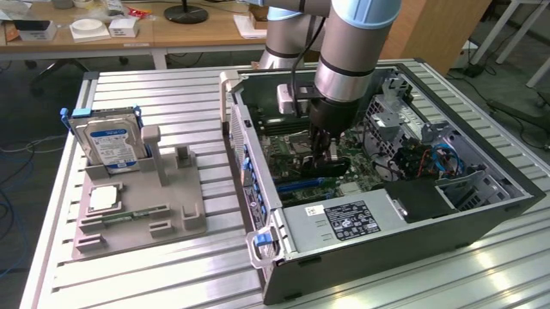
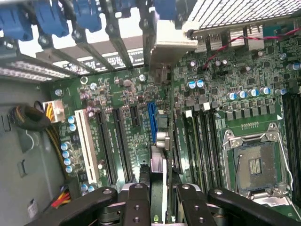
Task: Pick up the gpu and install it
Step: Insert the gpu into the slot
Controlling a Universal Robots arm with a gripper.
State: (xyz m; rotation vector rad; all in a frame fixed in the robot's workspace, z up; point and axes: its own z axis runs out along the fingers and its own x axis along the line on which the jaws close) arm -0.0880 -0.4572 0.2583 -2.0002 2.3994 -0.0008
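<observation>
Inside one open computer case (image 1: 481, 212) on the table (image 1: 172, 96), at the exterior view's right: one gpu (image 1: 337, 168), clamped upright in the pincer (image 1: 325, 151), low over the motherboard (image 1: 292, 161). At the exterior view's left, one grey holder tray (image 1: 138, 238) carrying one upright hard drive (image 1: 112, 145), one processor chip (image 1: 105, 197) and one memory stick (image 1: 138, 212). From the wrist view: gpu edge between two black fingers (image 2: 138, 197), one blue slot (image 2: 152, 122), one white slot (image 2: 87, 146), one processor socket (image 2: 256, 165).

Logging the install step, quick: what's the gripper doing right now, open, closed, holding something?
Gripper: closed on the gpu, held edge-on over the motherboard inside the computer case.
</observation>
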